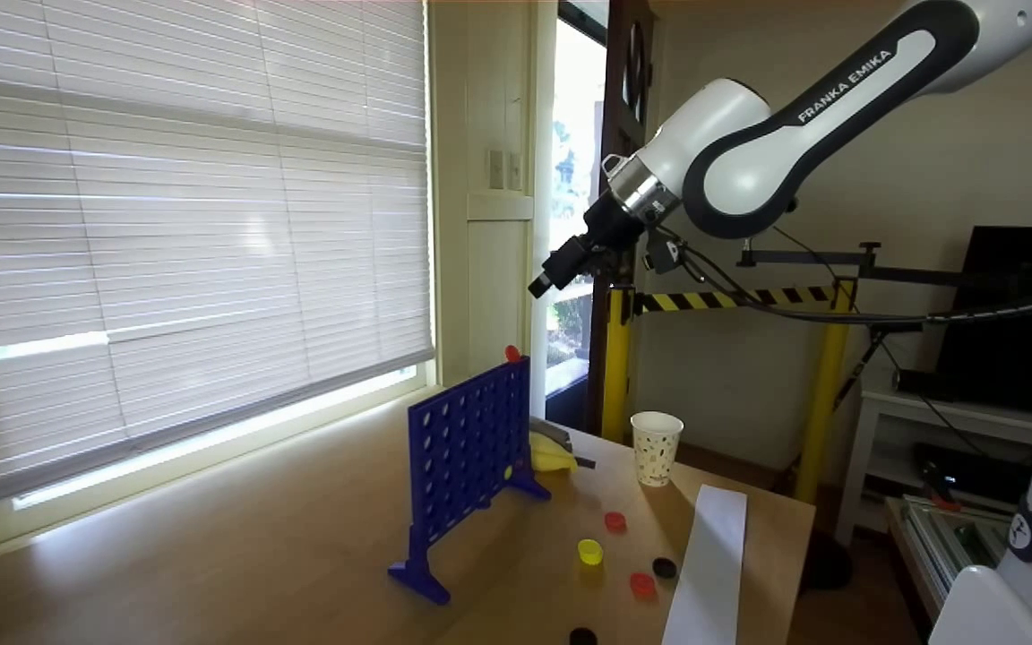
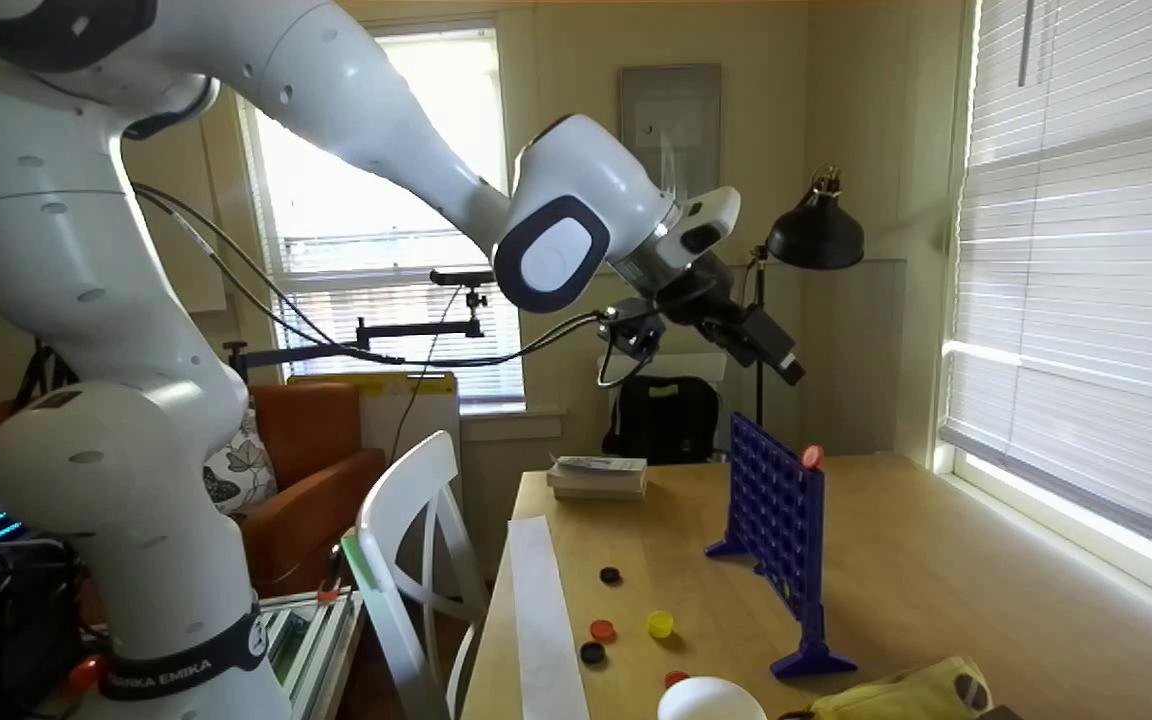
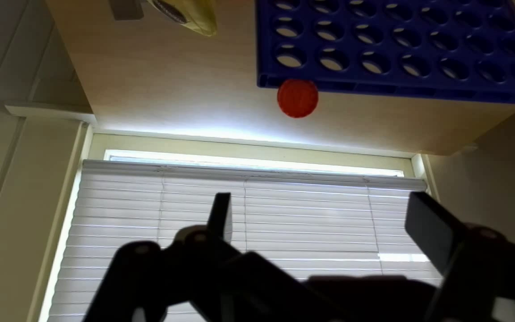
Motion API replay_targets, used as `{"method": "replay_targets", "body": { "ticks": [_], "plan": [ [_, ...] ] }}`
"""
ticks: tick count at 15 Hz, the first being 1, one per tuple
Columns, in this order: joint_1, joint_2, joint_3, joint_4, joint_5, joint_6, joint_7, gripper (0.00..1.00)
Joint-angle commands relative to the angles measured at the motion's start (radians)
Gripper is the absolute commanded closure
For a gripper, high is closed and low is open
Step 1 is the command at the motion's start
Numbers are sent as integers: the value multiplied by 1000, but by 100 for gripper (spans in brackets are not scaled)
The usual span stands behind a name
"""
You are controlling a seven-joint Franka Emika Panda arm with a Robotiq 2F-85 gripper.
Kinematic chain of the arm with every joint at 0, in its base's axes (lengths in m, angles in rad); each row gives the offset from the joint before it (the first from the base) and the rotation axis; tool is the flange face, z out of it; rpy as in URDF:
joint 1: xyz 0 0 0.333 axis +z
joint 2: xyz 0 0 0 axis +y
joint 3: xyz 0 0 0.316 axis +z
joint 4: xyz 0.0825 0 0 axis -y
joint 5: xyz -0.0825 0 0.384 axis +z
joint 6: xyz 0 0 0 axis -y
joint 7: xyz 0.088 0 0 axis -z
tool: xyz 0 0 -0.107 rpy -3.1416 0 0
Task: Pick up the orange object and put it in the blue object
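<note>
An orange-red token [image 1: 512, 354] stands on edge at the top of one end of the blue grid [image 1: 471, 439]. It sticks up above the rim; I cannot tell how deep it sits in the slot. The token [image 2: 812, 457] and grid [image 2: 776, 505] also show in an exterior view. In the wrist view the token [image 3: 297, 98] is at the corner of the grid [image 3: 390, 49]. Two more orange-red tokens [image 1: 615, 521] [image 1: 642, 586] lie on the table. My gripper [image 1: 541, 285] is above the grid and apart from it. In the wrist view its fingers [image 3: 320, 199] are wide open and empty.
A yellow token [image 1: 589, 552] and black tokens [image 1: 664, 567] lie on the table near a white paper strip [image 1: 713, 555]. A paper cup [image 1: 657, 448] and a yellow bag [image 1: 552, 453] stand near the grid's end. Books [image 2: 598, 478] and a lamp [image 2: 816, 235] are beyond.
</note>
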Motion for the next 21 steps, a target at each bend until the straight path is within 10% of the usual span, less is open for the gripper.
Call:
{"method": "replay_targets", "body": {
  "ticks": [1, 3, 4, 15, 21],
  "plan": [
    [-43, 46, 48, 72, -81, -12, 19, 0],
    [-98, 86, 88, 128, -162, -29, 64, 0],
    [-105, 105, 94, 165, -182, -70, 77, 25],
    [-27, 309, 75, 516, -236, -458, 125, 98],
    [2, 358, 55, 552, -242, -522, 141, 100]
  ]
}}
